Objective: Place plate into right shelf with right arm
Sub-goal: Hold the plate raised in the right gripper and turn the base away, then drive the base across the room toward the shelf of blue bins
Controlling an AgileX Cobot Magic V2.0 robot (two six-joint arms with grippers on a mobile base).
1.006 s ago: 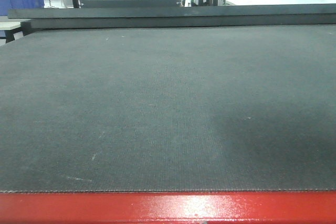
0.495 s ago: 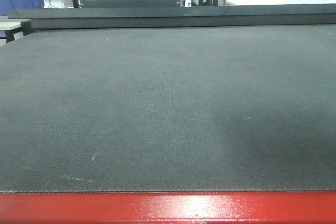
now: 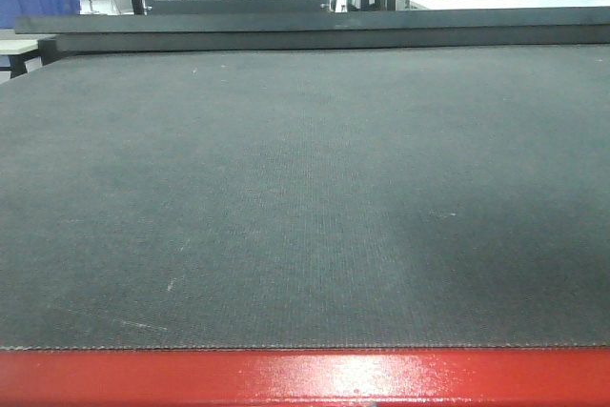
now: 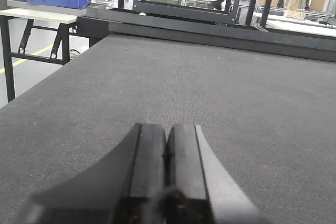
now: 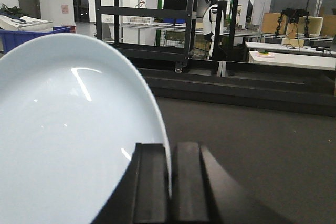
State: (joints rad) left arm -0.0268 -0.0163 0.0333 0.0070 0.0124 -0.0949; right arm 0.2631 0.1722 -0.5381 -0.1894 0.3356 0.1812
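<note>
right gripper (image 5: 170,153): I'm seeing it clamping the plate's rim, jaws pinched tight on it.
plate (image 5: 68,129): its white face is spreading toward 9 o'clock from the jaws.
left gripper (image 4: 167,137): jaws are pressing together on nothing, sitting low over the mat (image 4: 236,93).
front view: I'm getting mat, the red table edge (image 3: 305,378) at 6 o'clock and the lab behind at 12 o'clock.

Dark grey mat (image 3: 305,188), red table edge (image 3: 305,378)
</note>
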